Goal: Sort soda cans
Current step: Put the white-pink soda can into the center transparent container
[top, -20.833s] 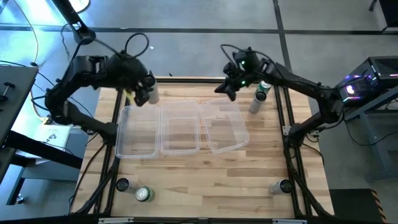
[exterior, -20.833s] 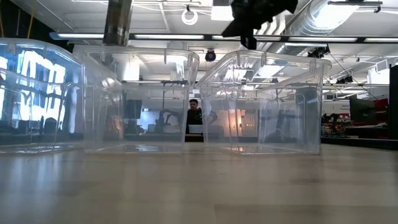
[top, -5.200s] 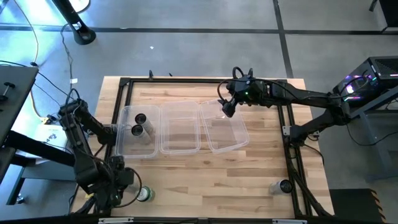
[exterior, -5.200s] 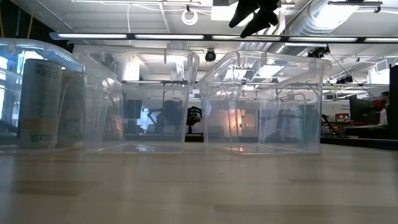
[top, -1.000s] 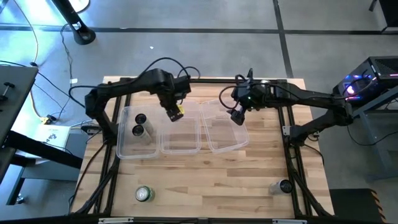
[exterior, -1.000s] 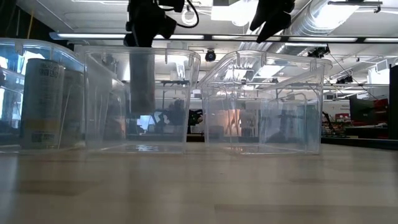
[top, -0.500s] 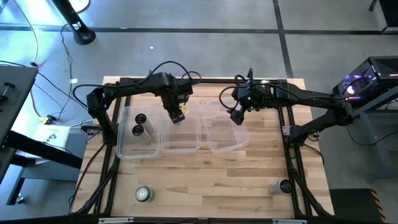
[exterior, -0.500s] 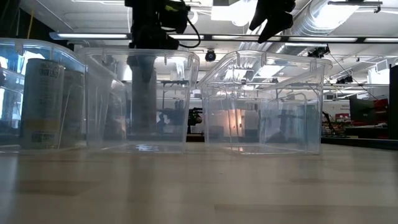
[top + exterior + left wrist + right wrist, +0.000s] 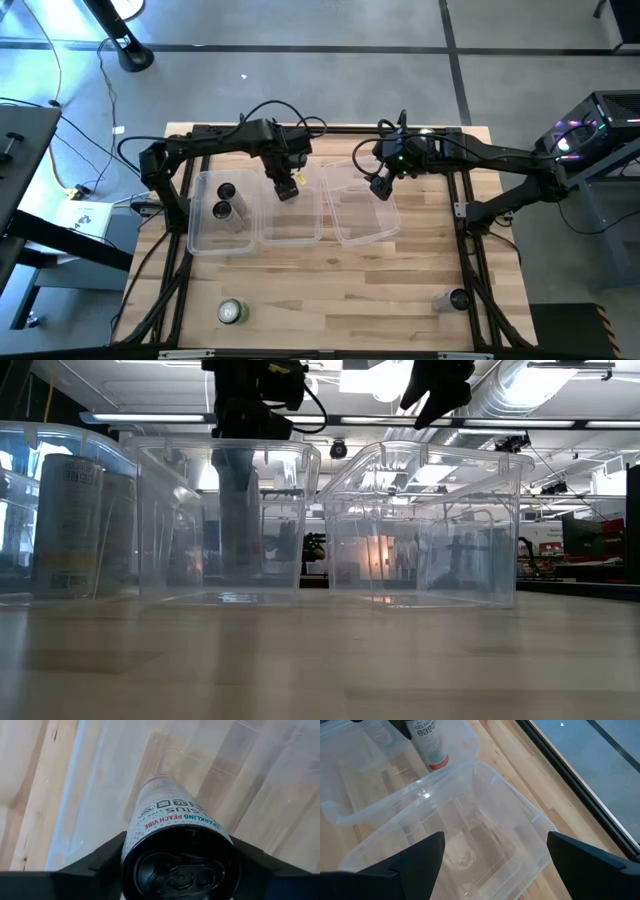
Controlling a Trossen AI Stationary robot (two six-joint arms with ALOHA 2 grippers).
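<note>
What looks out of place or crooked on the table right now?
The right tub sits skewed, its near end swung away from the straight middle tub; the low view shows it tilted too. Nothing is spilled. The left tool holds a pale can inside the middle tub; the right tool hangs open over the skewed one.

Pale silver-white can [image 9: 172, 827], red and teal lettering; clear tubs [image 9: 290, 215]; green can [image 9: 231, 312].

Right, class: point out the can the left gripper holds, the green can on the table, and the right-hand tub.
held white can [image 9: 172, 827], left wrist view, its printed side
green can [image 9: 231, 312], high view, its top
right-hand tub [image 9: 390, 212], high view, its rim
</note>
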